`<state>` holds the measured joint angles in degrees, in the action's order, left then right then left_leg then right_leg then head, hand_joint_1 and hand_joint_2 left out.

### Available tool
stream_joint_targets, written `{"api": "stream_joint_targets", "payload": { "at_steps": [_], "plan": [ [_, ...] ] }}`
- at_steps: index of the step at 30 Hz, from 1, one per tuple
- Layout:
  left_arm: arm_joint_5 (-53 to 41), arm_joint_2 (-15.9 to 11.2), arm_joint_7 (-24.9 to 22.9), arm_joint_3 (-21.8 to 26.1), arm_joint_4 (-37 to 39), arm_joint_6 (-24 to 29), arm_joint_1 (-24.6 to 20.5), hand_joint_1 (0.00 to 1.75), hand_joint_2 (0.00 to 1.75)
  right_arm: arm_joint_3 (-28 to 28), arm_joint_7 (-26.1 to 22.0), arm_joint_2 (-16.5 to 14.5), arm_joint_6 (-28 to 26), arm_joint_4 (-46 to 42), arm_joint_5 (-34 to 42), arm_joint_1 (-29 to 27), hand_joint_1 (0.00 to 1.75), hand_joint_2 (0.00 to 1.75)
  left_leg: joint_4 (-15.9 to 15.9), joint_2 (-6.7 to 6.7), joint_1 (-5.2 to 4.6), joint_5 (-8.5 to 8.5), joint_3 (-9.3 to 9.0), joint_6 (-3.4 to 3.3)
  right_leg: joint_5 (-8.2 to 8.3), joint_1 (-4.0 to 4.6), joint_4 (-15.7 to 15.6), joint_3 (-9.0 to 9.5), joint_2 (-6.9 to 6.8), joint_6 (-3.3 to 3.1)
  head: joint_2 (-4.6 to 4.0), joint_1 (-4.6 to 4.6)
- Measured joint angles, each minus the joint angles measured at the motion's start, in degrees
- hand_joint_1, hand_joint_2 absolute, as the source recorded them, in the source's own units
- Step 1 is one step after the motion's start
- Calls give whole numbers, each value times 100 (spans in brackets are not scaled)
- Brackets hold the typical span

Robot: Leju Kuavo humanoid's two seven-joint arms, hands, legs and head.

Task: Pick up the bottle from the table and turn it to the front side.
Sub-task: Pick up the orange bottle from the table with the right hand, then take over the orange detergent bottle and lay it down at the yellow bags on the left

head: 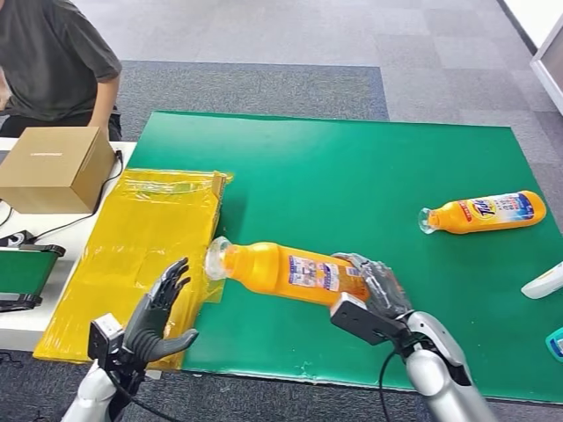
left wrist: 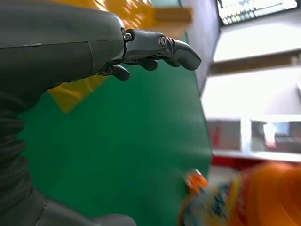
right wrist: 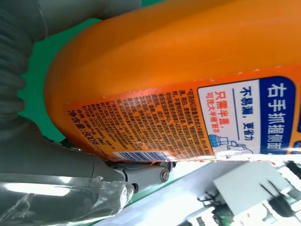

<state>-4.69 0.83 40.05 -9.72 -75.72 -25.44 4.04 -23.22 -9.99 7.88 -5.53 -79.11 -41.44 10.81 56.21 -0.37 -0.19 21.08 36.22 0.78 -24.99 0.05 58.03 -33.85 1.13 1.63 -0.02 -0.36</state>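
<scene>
Head view: the right hand grips the orange bottle around its base end, holding it roughly level just above the green tabletop, with the clear cap end pointing toward the robot's left, over the edge of the yellow plastic sheet. The small-print label faces up, so I judge the front side is not yet turned to view. The left hand is raised near the cap, fingers spread and holding nothing. A second orange bottle lies on its side well apart, toward the far right. A cardboard box and a person sit at the far left.

Left wrist view: the left hand's fingers are stretched out straight over the tabletop, touching nothing; the held bottle is a blurred orange shape nearby.

Right wrist view: the bottle's body sits against the palm, with the fingers under the label edge near the barcode.

The bottle looks like smooth, glossy rigid plastic, likely full and moderately heavy, so slippery when rotated. The broad mid-body, over the label, seems the surest place to hold; the cap end looks too narrow.
</scene>
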Motion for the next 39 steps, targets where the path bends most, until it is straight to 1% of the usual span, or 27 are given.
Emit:
{"api": "stream_joint_targets", "payload": {
  "at_steps": [2,4,8,11,16,19,23,24,25,27,28,29,34,39],
  "plan": [
    [136,14,1,-164,-126,-468,-129,0,175,-85,-124,-295,-78,287,53,141,175,175,0,0,0,-5,0,0,4,0,0,1,0,-1,0,1],
    [219,38,1,-338,-237,-794,-233,0,175,-182,-204,-580,-146,610,83,288,175,175,0,0,0,-7,0,1,6,0,0,0,0,-3,0,0],
    [350,102,3,-590,-388,-1065,-375,0,175,-385,-360,-1060,-330,1226,110,494,175,175,0,0,0,-9,1,-2,7,0,0,0,-1,-4,-1,1],
    [418,137,6,-621,-419,-1151,-431,0,175,-514,-447,-1314,-373,1517,154,548,175,175,0,0,0,-8,1,-2,6,-1,0,-1,-1,-4,-1,0],
    [419,216,6,-598,-469,-1015,-468,0,175,-735,-527,-1547,-384,1790,236,487,175,175,0,0,0,-5,2,0,3,0,0,-3,-1,-4,-1,-1],
    [470,321,6,-524,-499,-870,-467,0,175,-881,-573,-1573,-399,1851,301,325,175,175,0,-1,0,0,4,-1,1,-1,0,-3,-1,-4,-1,0],
    [521,455,6,-350,-502,-837,-433,0,175,-1000,-613,-1568,-452,1873,394,129,175,175,0,-1,-1,3,4,1,0,-1,0,-4,0,-3,1,1],
    [521,485,6,-314,-502,-837,-416,41,175,-1024,-614,-1566,-459,1871,405,94,162,175,0,-1,-1,3,4,1,0,-1,0,-5,0,-3,1,1],
    [518,513,6,-285,-502,-839,-400,85,175,-1046,-613,-1564,-461,1869,410,65,132,175,0,-1,-1,3,4,1,1,-1,0,-5,0,-3,1,1],
    [504,551,6,-254,-502,-847,-379,172,175,-1077,-600,-1562,-451,1866,417,33,45,175,0,-1,-1,3,4,2,1,-1,0,-5,0,-3,1,1],
    [496,567,6,-245,-502,-851,-374,175,175,-1087,-581,-1561,-446,1865,419,30,14,175,0,-1,-1,2,3,2,1,-1,0,-5,0,-4,0,1],
    [490,585,6,-237,-501,-854,-372,175,175,-1097,-562,-1561,-443,1866,417,31,0,175,0,-1,-1,2,3,2,1,-1,0,-5,0,-4,0,1],
    [497,655,6,-224,-449,-919,-393,175,175,-1182,-555,-1559,-536,1885,421,-8,0,175,0,-1,0,2,3,2,1,-1,0,-5,0,-4,1,0],
    [474,668,6,-224,-356,-815,-396,175,175,-1191,-577,-1550,-645,1883,445,-37,0,175,0,-1,0,2,3,2,1,-1,0,-5,0,-3,0,1]
  ]
}}
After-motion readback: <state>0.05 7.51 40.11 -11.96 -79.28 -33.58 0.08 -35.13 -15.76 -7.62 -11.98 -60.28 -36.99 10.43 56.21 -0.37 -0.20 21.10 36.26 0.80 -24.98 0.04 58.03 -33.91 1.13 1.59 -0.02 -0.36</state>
